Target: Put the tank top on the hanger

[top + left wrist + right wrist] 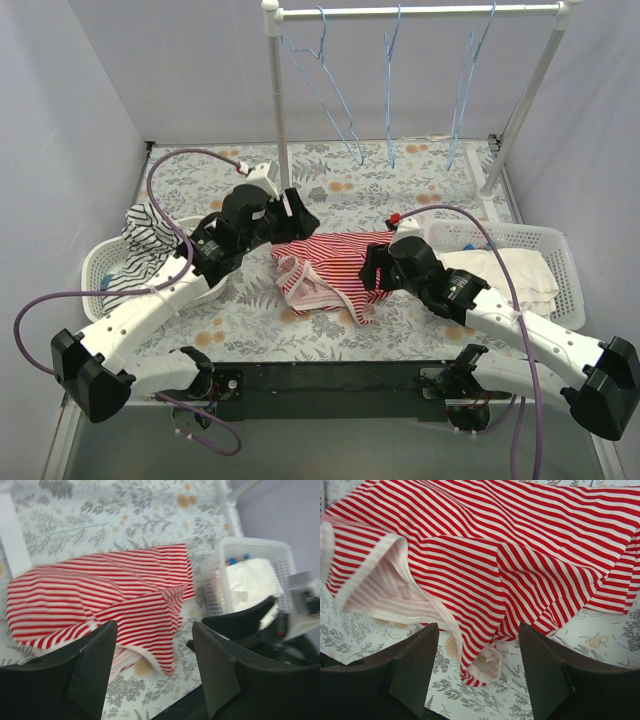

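Observation:
The red-and-white striped tank top (330,272) lies crumpled on the floral table between the arms. It also shows in the left wrist view (100,595) and in the right wrist view (490,555), with its pale trim showing. My left gripper (297,215) is open and empty above the top's far left edge. My right gripper (372,268) is open and empty at the top's right edge. Three light-blue wire hangers hang from the white rail at the back: left (325,85), middle (389,90), right (468,80).
A white basket (100,270) at the left holds a black-and-white striped garment (143,240). A white basket (545,245) at the right holds cream-white cloth (515,270). The rack's white posts (277,100) stand on the table's far part.

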You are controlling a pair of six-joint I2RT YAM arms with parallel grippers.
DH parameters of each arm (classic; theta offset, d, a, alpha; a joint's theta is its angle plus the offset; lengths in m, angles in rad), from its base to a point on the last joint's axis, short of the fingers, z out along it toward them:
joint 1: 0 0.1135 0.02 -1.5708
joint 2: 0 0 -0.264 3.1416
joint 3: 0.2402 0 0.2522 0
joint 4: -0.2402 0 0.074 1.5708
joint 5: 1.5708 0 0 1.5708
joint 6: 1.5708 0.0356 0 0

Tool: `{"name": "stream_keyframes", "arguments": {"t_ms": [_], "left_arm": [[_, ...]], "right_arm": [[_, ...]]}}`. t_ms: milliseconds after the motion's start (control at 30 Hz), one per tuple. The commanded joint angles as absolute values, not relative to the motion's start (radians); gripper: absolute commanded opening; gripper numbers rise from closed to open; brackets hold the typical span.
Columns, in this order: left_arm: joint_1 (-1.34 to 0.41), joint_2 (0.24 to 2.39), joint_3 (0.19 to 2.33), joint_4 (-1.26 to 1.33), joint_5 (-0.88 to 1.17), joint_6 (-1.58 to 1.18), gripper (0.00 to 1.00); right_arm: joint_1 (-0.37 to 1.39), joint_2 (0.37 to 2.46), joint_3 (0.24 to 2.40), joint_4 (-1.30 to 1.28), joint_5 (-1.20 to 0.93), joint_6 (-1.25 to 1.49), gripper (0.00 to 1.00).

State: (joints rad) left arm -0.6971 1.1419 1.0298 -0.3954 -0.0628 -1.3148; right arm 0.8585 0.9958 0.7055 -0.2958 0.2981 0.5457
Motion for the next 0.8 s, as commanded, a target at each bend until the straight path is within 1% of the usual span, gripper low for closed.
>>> {"name": "stream_keyframes", "arguments": {"t_ms": [0, 133, 167, 233, 267, 300, 367, 400, 500, 533, 633, 767], "left_arm": [[-0.698, 1.187, 1.299, -0.455, -0.034, -1.255, 0.61], [-0.724, 1.304, 1.524, -0.495, -0.127, -1.226, 0.64], [-0.733, 1.363, 1.616, -0.511, -0.162, -1.210, 0.64], [-0.770, 1.437, 1.718, -0.515, -0.277, -1.187, 0.64], [-0.785, 1.509, 1.765, -0.521, -0.325, -1.175, 0.64], [-0.805, 1.541, 1.870, -0.522, -0.445, -1.140, 0.64], [-0.853, 1.613, 1.969, -0.514, -0.552, -1.099, 0.64], [-0.862, 1.682, 2.064, -0.514, -0.601, -1.066, 0.64], [-0.903, 1.813, 2.181, -0.485, -0.770, -0.993, 0.62], [-0.920, 1.839, 2.245, -0.473, -0.867, -0.932, 0.62], [-0.937, 1.916, 2.310, -0.385, -0.963, -0.815, 0.60], [-0.937, 1.942, 2.274, -0.263, -1.075, -0.689, 0.58]], "right_arm": [[0.857, 0.920, 0.667, -0.255, 0.256, 0.548, 0.74], [0.857, 0.885, 0.635, -0.255, 0.238, 0.546, 0.74], [0.857, 0.874, 0.626, -0.255, 0.233, 0.546, 0.74], [0.857, 0.864, 0.620, -0.258, 0.218, 0.543, 0.74], [0.857, 0.853, 0.614, -0.259, 0.213, 0.542, 0.74], [0.857, 0.848, 0.612, -0.262, 0.207, 0.541, 0.74], [0.857, 0.833, 0.604, -0.264, 0.209, 0.540, 0.73], [0.857, 0.830, 0.594, -0.264, 0.210, 0.540, 0.73], [0.857, 0.822, 0.586, -0.271, 0.201, 0.534, 0.73], [0.856, 0.821, 0.591, -0.278, 0.196, 0.531, 0.72], [0.856, 0.812, 0.600, -0.291, 0.178, 0.526, 0.72], [0.856, 0.795, 0.606, -0.299, 0.166, 0.522, 0.72]]}}
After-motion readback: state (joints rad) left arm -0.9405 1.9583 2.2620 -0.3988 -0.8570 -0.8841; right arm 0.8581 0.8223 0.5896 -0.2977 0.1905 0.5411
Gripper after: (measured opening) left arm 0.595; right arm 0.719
